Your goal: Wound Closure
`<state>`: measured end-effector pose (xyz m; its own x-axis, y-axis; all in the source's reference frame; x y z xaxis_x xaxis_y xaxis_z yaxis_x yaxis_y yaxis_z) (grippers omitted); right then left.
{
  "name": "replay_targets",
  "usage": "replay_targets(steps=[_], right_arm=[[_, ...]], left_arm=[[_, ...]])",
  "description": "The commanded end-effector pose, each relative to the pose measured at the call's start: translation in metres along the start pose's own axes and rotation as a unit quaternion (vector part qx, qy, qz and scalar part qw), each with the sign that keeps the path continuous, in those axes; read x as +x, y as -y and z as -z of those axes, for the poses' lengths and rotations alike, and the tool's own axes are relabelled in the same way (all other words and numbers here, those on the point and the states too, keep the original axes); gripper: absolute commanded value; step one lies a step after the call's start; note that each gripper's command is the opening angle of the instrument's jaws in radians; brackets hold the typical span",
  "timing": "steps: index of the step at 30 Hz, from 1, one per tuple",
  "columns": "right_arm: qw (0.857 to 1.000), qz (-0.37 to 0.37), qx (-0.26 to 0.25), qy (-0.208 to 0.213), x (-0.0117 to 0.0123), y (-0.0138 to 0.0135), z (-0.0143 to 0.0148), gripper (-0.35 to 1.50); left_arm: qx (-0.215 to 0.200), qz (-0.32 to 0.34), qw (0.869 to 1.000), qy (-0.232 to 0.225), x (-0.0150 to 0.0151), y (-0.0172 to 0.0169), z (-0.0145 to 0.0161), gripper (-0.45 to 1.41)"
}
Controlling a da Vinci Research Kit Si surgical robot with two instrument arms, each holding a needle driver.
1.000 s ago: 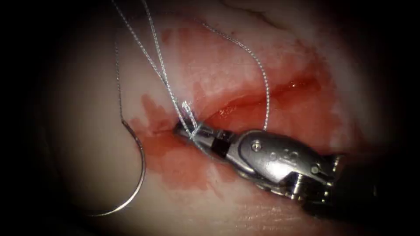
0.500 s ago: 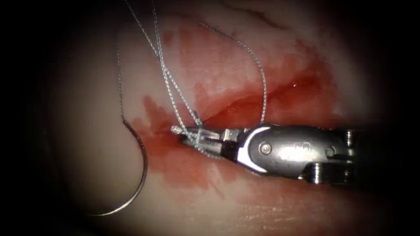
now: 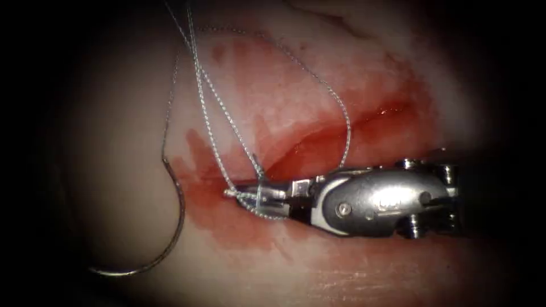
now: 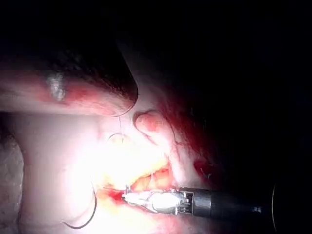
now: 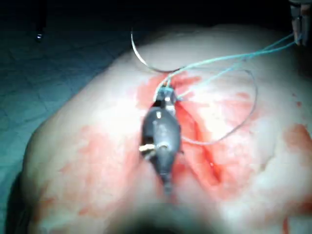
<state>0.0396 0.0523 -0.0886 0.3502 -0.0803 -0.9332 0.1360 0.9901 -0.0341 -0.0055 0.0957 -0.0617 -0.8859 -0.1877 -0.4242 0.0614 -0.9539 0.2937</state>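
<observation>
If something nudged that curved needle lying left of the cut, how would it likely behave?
The needle lies free on the tissue, its thin curve keeping shape, so it is probably stiff. It looks light and may pivot or slide on the wet-looking surface. The thread attached could drag it, since the right end effector holds thread.

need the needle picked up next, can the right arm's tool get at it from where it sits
Probably yes: the curved steel needle lies free on the pale tissue, left of the cut, nothing covering it. But the right tool's jaws hold silvery thread.

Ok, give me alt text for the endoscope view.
The right tool lies along the cut, thread looped around its jaws. The curved needle lies free on the tissue at left, beside red fluid.
</observation>
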Motion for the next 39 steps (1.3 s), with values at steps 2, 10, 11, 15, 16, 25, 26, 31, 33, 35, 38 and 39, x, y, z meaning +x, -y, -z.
replay_targets(steps=[2,10,11,15,16,25,26,31,33,35,38,39], right_arm=[[0.999,-0.019,0.006,-0.026,0.0004,-0.0006,0.0006,-0.35],[0.986,-0.16,0.001,-0.043,0.001,-0.0012,0.0023,-0.35],[0.986,-0.163,-0.004,-0.039,0.0012,-0.0011,0.0023,-0.35],[0.991,-0.13,-0.004,-0.035,0.0011,-0.001,0.0019,-0.35],[0.996,-0.091,0.002,-0.021,0.0009,-0.0012,0.0016,-0.35],[0.997,-0.081,0.003,0.013,0.0009,-0.0015,0.0014,0.98],[0.997,-0.081,0.003,0.014,0.0009,-0.0016,0.0014,1.02],[0.995,-0.088,0.001,0.039,0.0011,-0.0022,0.0016,1.1],[0.995,-0.093,0.0,0.042,0.0012,-0.0023,0.0017,1.03],[0.994,-0.106,-0.005,0.041,0.0015,-0.0024,0.0018,1.02],[0.992,-0.119,-0.039,0.033,0.0027,-0.0024,0.0023,0.98],[0.991,-0.122,-0.046,0.03,0.0029,-0.0024,0.0024,0.98]], left_arm=[[0.003,-0.008,1.0,0.0,-0.0001,0.0008,-0.0003,-0.35],[0.004,-0.015,1.0,0.0,-0.0004,-0.0002,0.0,-0.35],[0.004,-0.016,1.0,0.0,-0.0004,-0.0003,0.0001,-0.35],[0.004,-0.016,1.0,-0.001,-0.0005,-0.0004,0.0002,-0.35],[0.004,-0.016,1.0,-0.001,-0.0005,-0.0003,0.0001,-0.35],[0.004,-0.018,1.0,0.002,-0.0002,-0.0009,0.0,-0.35],[0.004,-0.021,1.0,0.002,-0.0002,-0.001,0.0,-0.35],[0.004,-0.021,1.0,0.003,-0.0001,-0.0011,0.0,-0.35],[0.003,-0.021,1.0,0.003,-0.0001,-0.0011,-0.0001,-0.35],[0.002,-0.022,1.0,0.004,0.0,-0.0013,0.0,-0.35],[0.003,-0.021,1.0,0.005,0.0001,-0.0013,-0.0001,-0.35],[0.003,-0.021,1.0,0.005,0.0002,-0.0013,-0.0001,-0.35]])
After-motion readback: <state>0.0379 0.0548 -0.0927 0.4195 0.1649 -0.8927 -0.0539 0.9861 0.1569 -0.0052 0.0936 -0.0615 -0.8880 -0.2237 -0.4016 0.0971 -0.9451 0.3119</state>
